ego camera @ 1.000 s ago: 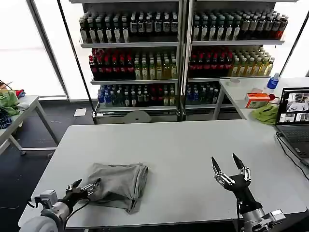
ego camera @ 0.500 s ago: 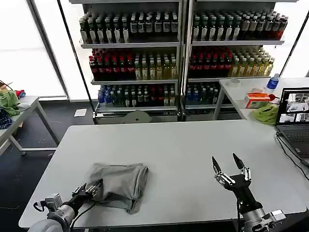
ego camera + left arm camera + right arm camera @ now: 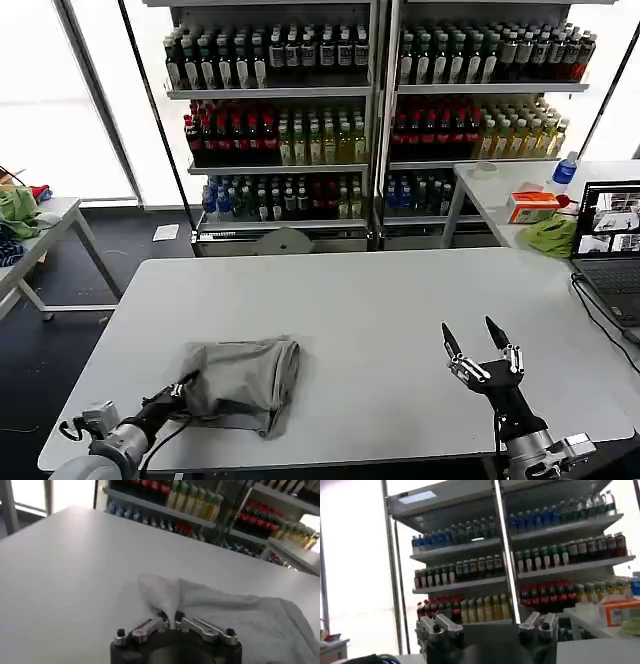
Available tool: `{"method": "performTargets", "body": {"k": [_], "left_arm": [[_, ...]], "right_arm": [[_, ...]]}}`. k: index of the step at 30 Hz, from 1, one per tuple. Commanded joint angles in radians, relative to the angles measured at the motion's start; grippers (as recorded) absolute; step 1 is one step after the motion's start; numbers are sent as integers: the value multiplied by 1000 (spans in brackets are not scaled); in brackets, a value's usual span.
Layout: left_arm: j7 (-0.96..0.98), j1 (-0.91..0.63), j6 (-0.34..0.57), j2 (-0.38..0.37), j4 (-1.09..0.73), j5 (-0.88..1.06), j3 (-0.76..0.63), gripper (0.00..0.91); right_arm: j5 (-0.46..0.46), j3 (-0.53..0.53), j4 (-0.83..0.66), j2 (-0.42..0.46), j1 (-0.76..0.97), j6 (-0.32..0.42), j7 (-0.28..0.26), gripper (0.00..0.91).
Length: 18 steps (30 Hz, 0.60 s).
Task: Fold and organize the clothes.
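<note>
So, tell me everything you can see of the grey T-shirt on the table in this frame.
The grey T-shirt is a light grey, soft cotton-looking garment, loosely folded into a rumpled, roughly square bundle with creases across its top. It lies on the white table, near the front edge on the robot's left side. No print or collar is visible as it lies. The left gripper has its jaws shut on a pinched-up corner of the fabric, which rises in a small peak. Nothing else touches it.

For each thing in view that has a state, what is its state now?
T-shirt: folded into a bundle, lying on the table, one edge pinched.
Left gripper: shut on the T-shirt's edge, at the table's near left.
Right gripper: open, raised above the table's near right, holding nothing.
Laptop: open, screen lit.
</note>
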<state>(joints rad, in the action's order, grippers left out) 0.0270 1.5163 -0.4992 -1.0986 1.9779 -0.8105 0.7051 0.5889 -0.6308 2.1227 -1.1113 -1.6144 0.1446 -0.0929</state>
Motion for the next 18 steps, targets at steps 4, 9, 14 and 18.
{"method": "performTargets", "body": {"k": [4,9,14,18], "left_arm": [[-31,97,7,212,-38,-79,395,10],[-49,114,-50,326,-43,-79,522,10],[-26,105,-79,465,-24,-71,500,10],[-18,63,-80,529,8,-74,416,10]], "right_arm": [[9,5,-12,8,21,1,2,907],[9,16,-22,9,38,3,3,907],[22,6,-19,27,35,3,9,907],[26,-4,-13,24,30,1,11,907]]}}
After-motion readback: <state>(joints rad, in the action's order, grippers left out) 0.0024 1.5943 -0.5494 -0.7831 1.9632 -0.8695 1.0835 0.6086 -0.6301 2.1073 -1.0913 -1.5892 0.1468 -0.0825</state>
